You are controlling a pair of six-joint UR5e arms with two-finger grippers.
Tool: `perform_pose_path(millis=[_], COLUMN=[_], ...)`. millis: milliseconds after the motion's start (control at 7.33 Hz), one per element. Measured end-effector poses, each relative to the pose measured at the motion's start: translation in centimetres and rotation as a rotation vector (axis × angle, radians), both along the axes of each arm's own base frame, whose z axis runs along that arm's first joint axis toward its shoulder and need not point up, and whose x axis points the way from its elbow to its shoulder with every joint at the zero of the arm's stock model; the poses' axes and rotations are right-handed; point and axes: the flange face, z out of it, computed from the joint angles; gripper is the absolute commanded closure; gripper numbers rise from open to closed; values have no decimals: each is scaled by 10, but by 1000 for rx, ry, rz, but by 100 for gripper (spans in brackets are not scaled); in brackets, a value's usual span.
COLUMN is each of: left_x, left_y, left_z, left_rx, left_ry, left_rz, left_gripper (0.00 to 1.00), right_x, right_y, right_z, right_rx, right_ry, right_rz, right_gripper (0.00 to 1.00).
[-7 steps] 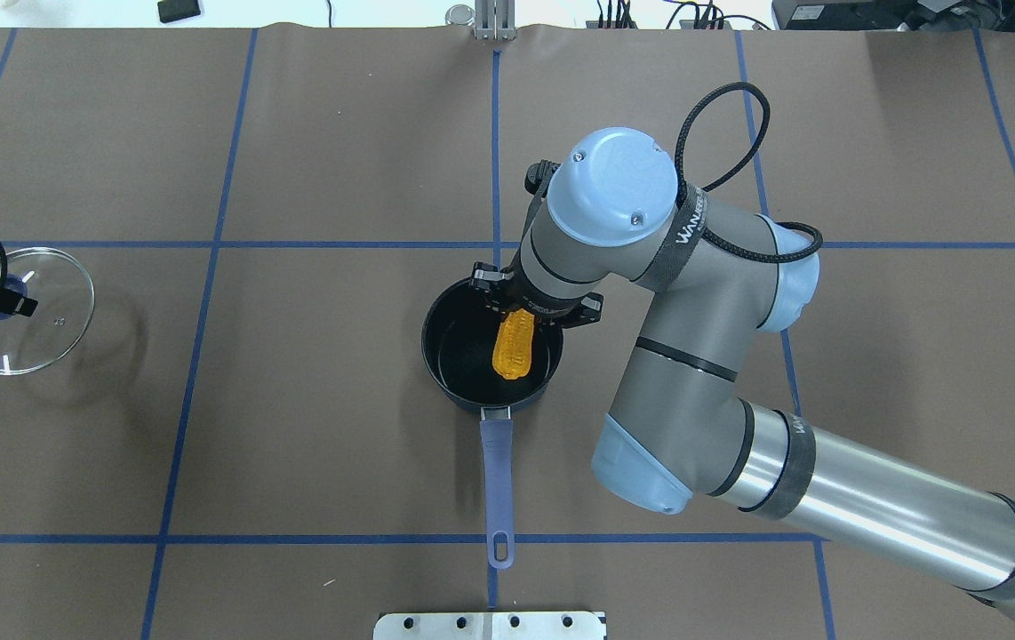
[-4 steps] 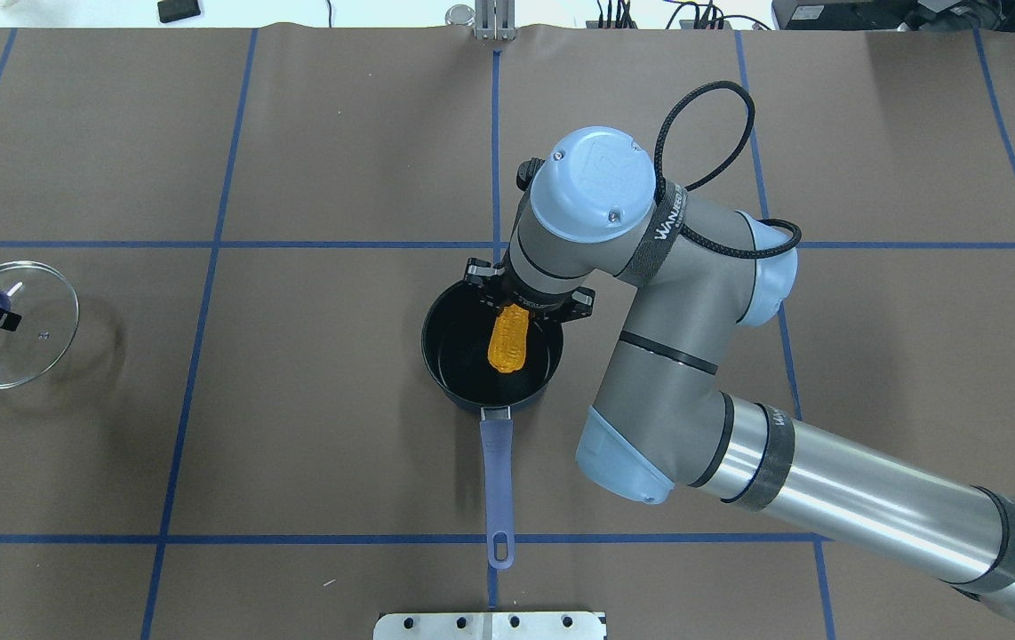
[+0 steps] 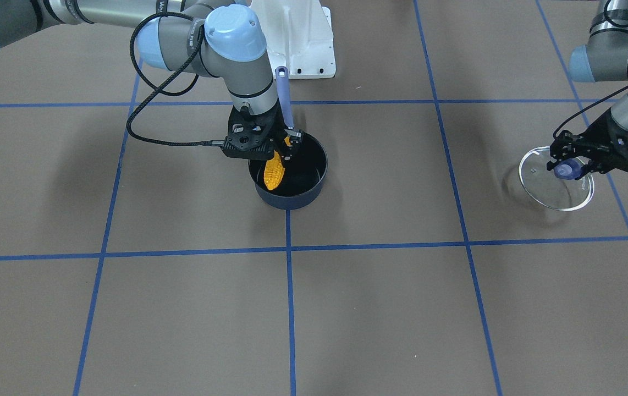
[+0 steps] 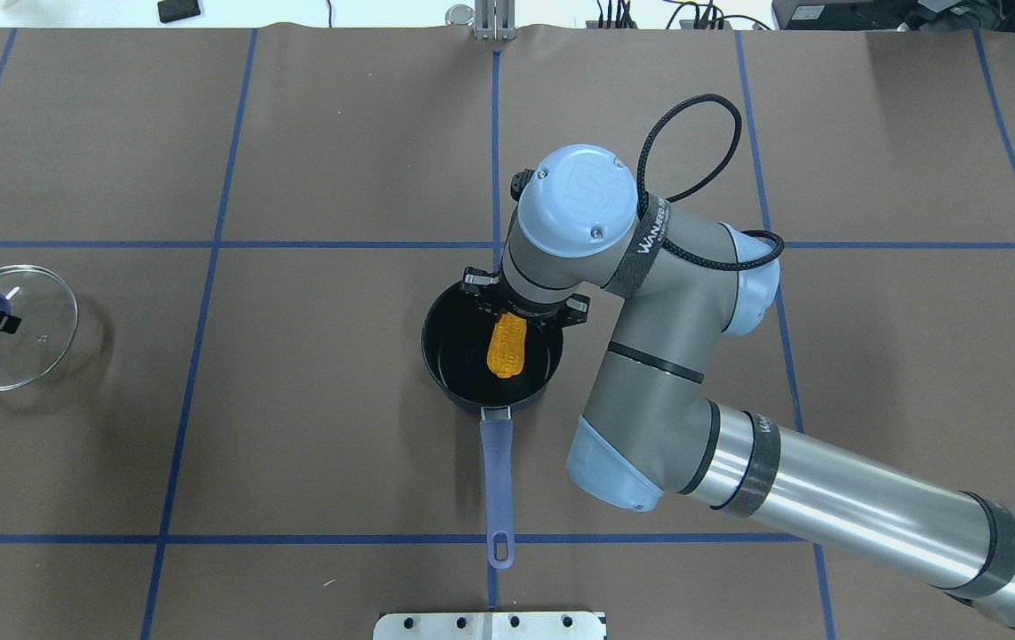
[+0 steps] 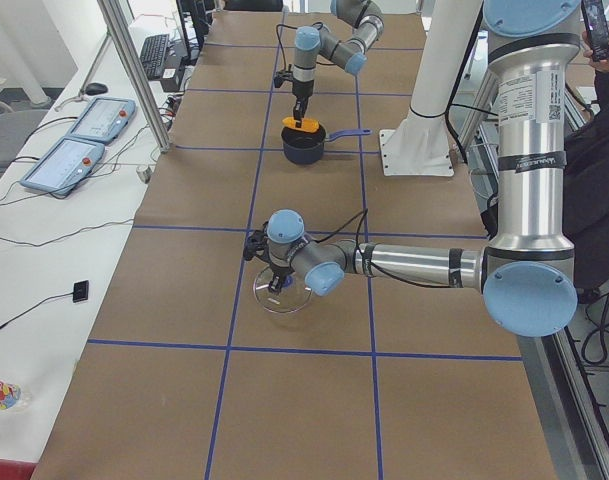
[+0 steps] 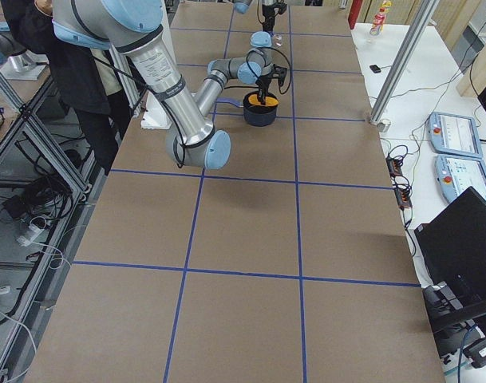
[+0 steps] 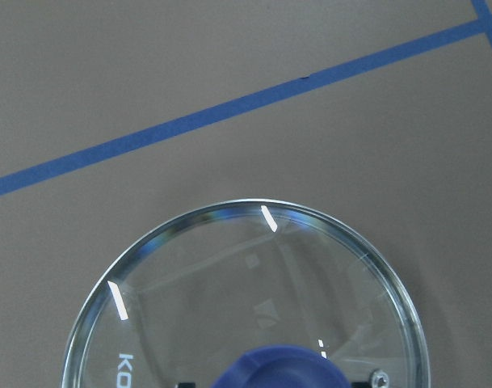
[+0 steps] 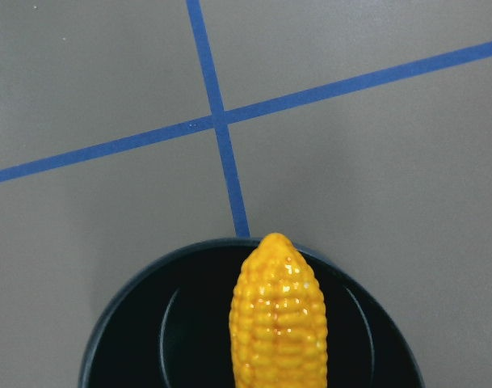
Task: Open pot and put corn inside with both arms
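The dark blue pot (image 4: 443,378) stands open at mid-table, its lavender handle (image 4: 497,480) pointing toward the robot's base. It also shows in the front view (image 3: 292,199). My right gripper (image 4: 523,308) is shut on the thick end of the yellow-orange corn (image 4: 507,348). It holds the corn slanted over the pot's mouth, tip low inside (image 3: 274,171). The right wrist view shows the corn (image 8: 278,319) above the pot's black inside. My left gripper (image 3: 569,168) is shut on the blue knob of the glass lid (image 3: 553,192), far to the left.
The lid (image 4: 36,342) hangs just above the table near its left edge, casting a shadow. A white base plate (image 3: 292,38) stands behind the pot's handle. Blue tape lines grid the brown table cover. A metal plate (image 4: 490,625) lies at the near edge.
My right arm has come down a little, and the corn has sunk a little lower into the pot. My left gripper has moved the lid only slightly.
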Motion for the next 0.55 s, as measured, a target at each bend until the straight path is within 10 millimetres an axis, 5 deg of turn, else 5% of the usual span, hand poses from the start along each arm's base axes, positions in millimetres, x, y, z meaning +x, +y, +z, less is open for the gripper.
perform_pose_path(millis=[136, 545], left_x=[1, 2], left_y=[0, -2], left_z=[-1, -3], left_rx=[3, 11], left_ry=[2, 5], left_rz=[0, 0], left_gripper=[23, 13], right_x=[-4, -16], right_y=[4, 16], right_z=[1, 2], right_rx=[4, 14], right_ry=[4, 12], right_rz=[-3, -13], right_gripper=[83, 83])
